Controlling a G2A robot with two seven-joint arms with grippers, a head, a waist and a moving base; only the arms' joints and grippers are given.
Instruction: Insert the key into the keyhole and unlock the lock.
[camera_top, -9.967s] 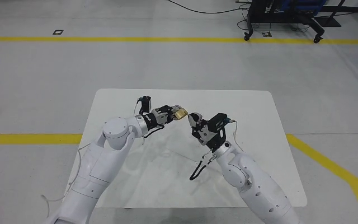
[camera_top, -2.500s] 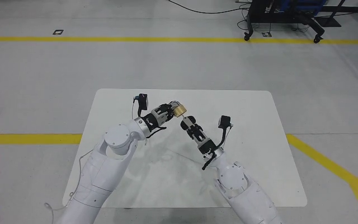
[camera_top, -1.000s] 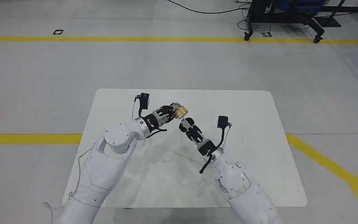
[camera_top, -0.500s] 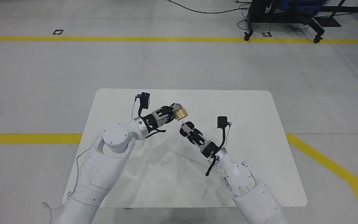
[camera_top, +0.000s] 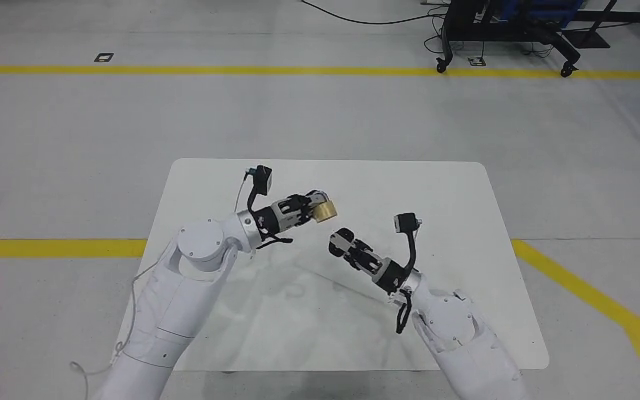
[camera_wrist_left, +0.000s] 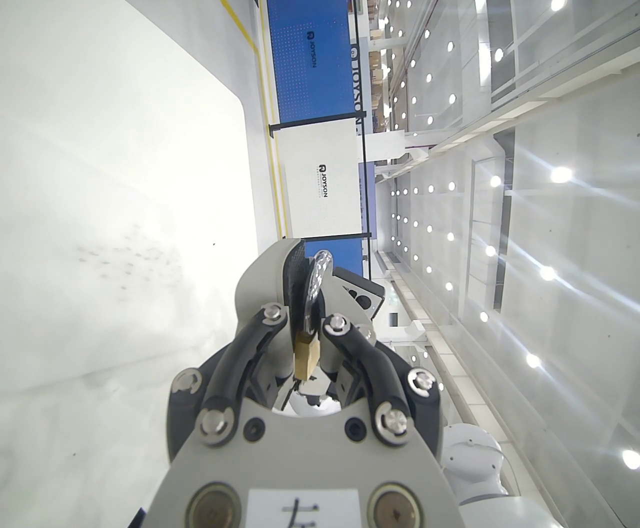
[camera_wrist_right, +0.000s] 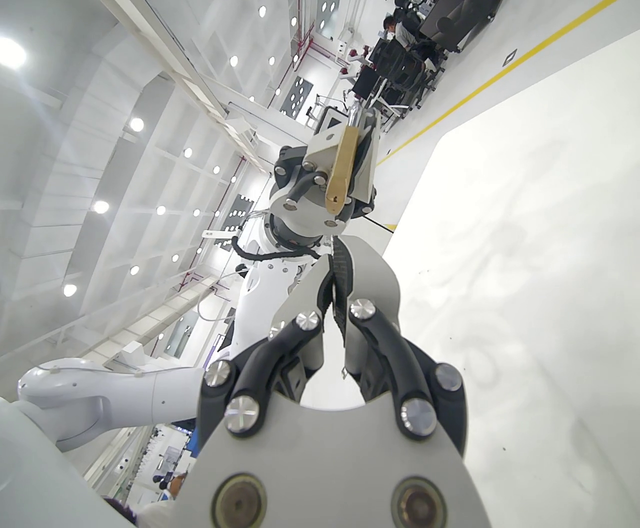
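Backing off toward the lower right since a second ago, the right gripper (camera_top: 340, 243) now sits just apart from the brass lock (camera_top: 323, 209) — its fingers pressed together, any key between them hidden. The left gripper (camera_top: 312, 205) clamps the lock above the white table (camera_top: 450, 200), centre frame — brass end toward the right gripper.

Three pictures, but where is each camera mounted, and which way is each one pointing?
Top view: above the arms, looking down at the white table; both arms show, the left gripper holding the brass lock, the right gripper nearby, apart.
Left wrist view: on the left wrist, looking along its own fingers across the table.
Right wrist view: on the right wrist, facing past its shut fingers at the left gripper.
Shared: all three show the lock.
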